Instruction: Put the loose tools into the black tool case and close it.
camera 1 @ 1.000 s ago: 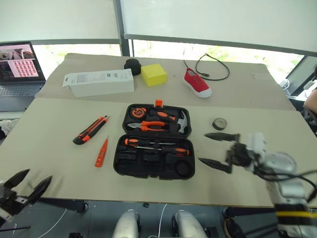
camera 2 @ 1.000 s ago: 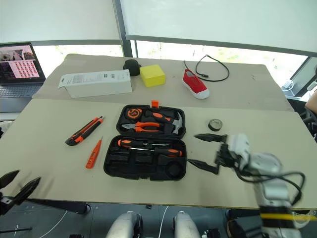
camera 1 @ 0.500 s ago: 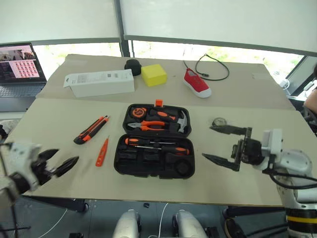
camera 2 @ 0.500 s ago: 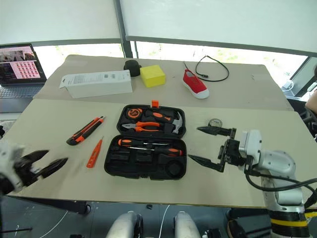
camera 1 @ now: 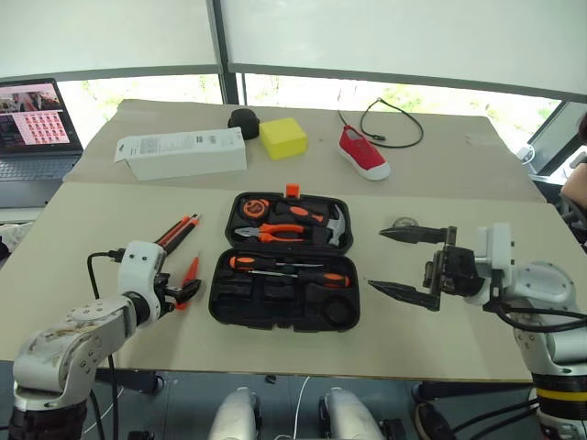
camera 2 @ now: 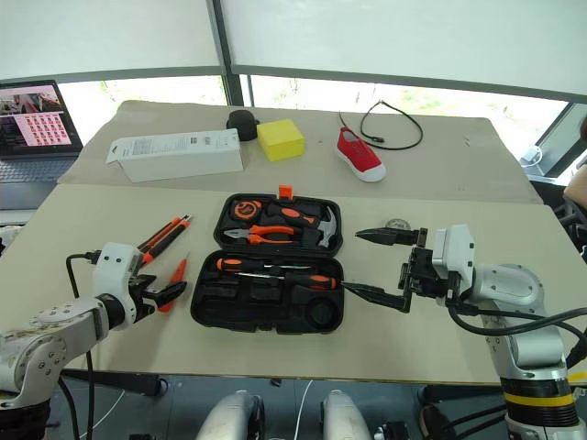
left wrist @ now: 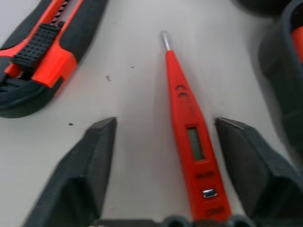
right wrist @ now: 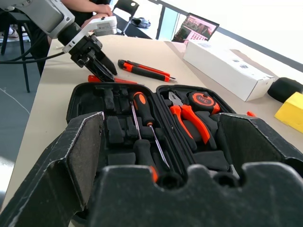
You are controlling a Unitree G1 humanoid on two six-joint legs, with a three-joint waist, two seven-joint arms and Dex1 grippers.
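The tape roll (camera 1: 404,223) is mostly hidden behind the upper finger of the right gripper (camera 1: 411,264), so only a sliver of its rim peeks out. The tester screwdriver (camera 1: 190,271) is half covered by the left gripper (camera 1: 186,291) in the head views. In the left wrist view the utility knife (left wrist: 42,52) runs off the frame edge, same for the tool case (left wrist: 284,71), just a blurry dark corner. Labels on the white box (camera 1: 181,153) are too small to read.
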